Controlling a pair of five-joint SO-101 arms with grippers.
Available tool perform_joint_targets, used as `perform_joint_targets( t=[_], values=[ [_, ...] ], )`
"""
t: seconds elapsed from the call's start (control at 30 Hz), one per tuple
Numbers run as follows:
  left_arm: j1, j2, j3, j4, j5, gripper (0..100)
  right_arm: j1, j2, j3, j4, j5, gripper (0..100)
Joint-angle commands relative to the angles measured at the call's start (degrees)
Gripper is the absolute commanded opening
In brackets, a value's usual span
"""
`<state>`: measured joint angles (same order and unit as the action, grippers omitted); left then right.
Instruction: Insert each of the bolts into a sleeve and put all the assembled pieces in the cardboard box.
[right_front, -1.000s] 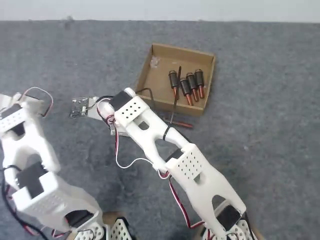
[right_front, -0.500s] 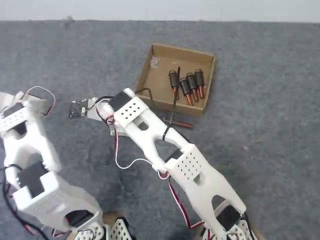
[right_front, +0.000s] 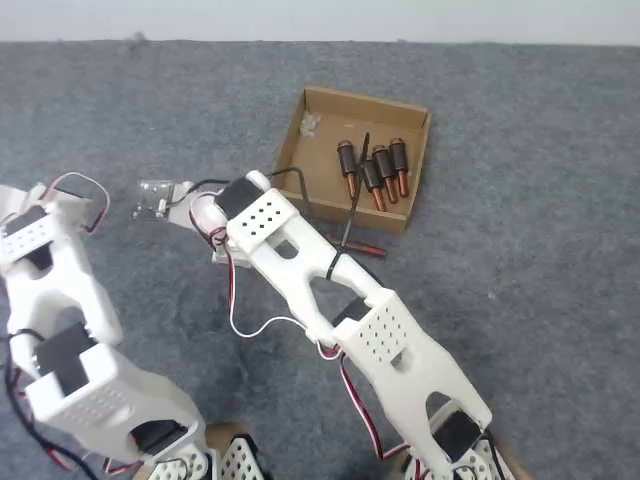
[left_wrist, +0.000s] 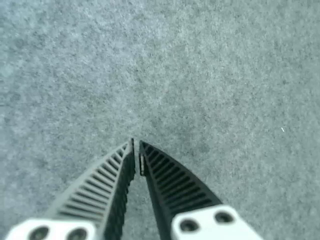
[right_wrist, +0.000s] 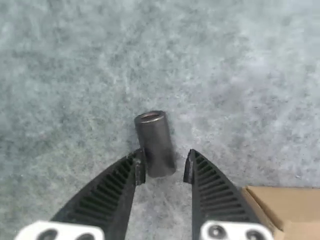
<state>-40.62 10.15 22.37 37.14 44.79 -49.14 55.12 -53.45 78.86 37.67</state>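
Overhead, a grey carpeted table (right_front: 520, 110) carries a cardboard box (right_front: 292, 150) at about 1 o'clock from the middle. Inside it, four assembled pieces (right_front: 372, 170), dark sleeves with copper-coloured bolt ends, lie side by side toward the box's 3 o'clock side. One loose bolt (right_front: 366, 247) lies on the carpet just outside the box wall at its 6 o'clock side, partly crossed by a black cable.

The right arm (right_front: 330, 290) stretches from 5 o'clock up toward the middle, its wrist just beside the box's 8 o'clock corner. The left arm (right_front: 60, 300) stands at 8 o'clock, well apart from the box.

From the right wrist, we see the right tool (right_wrist: 162, 167) spread, its two ribbed fingers on either side of a dark sleeve (right_wrist: 155, 142). One finger touches or nearly touches the sleeve, while a thin gap shows at the other. The sleeve's hollow end shows on the side away from the tool. We cannot tell whether it stands or lies. A corner of the cardboard box (right_wrist: 280, 205) sits near that tool.

From the left wrist, the left tool (left_wrist: 136, 147) is pressed almost together over bare carpet, with nothing between its fingers.
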Motion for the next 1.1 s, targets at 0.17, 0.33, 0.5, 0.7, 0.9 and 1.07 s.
perform_joint_targets(
  t=[0.17,0.33,0.5,0.7,0.9,1.07],
  values=[
    [0.44,-1.93,-2.86,0.00,0.53,2,-1.63,-2.86,-0.70,-1.54,-1.41,13.2],
    [0.44,-1.93,-2.86,0.00,0.53,2,-2.15,-0.22,-0.62,-4.00,-1.23,13.2],
    [0.44,-1.93,-2.86,0.18,0.53,2,-2.42,1.80,-0.62,-4.44,-1.14,13.0],
    [0.44,-1.93,-2.86,0.18,0.53,2,-2.24,2.51,-0.53,-4.26,-1.05,13.0],
    [0.53,-1.93,-2.86,0.18,0.53,2,-2.42,3.74,-0.62,-3.82,-1.05,10.0],
    [0.62,-1.67,-2.86,0.18,0.53,2,-2.07,3.74,-0.70,-3.38,-1.05,2.1]
  ],
)
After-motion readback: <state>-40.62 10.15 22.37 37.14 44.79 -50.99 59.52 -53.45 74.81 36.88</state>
